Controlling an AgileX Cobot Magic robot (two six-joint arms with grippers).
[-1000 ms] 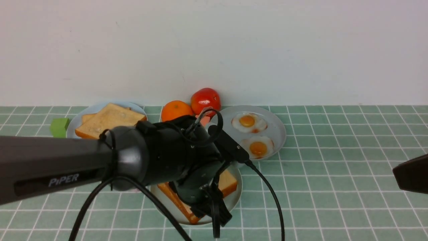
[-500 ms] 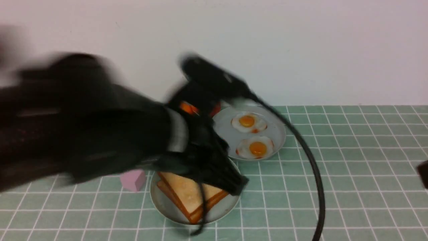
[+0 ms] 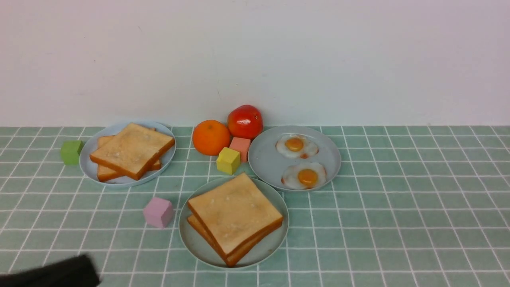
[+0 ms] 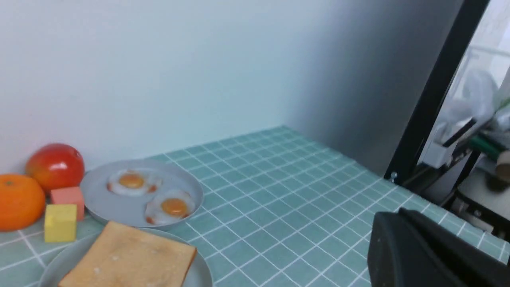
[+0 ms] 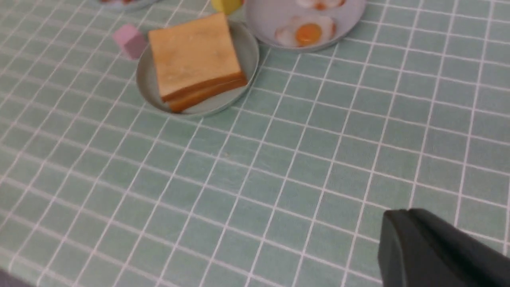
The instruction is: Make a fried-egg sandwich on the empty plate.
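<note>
The left arm, which hung over the pale grey plate (image 3: 194,243) a second ago, has pulled back; only a dark corner of it (image 3: 51,275) shows at the front view's near left edge. That leaves the sandwich (image 3: 234,217) uncovered: 2 toast slices stacked on the plate, the upper one skewed a little. No egg is visible between them, so I cannot confirm the filling, but the job looks finished or nearly so.

Each set of fingers appears in its own wrist view. Both are pressed together and seem to hold nothing, and the sandwich lies well away from them, out in the middle of the table (image 3: 398,223).

Beyond it: 1 grey-blue plate (image 3: 263,159) with 2 fried eggs (image 3: 297,146), 1 more (image 3: 89,167) with 2 spare toast slices (image 3: 133,149), 1 orange (image 3: 210,137), 1 tomato (image 3: 245,121), and 4 blocks: yellow (image 3: 228,160), salmon (image 3: 240,146), pink (image 3: 158,212), green (image 3: 71,152).
</note>
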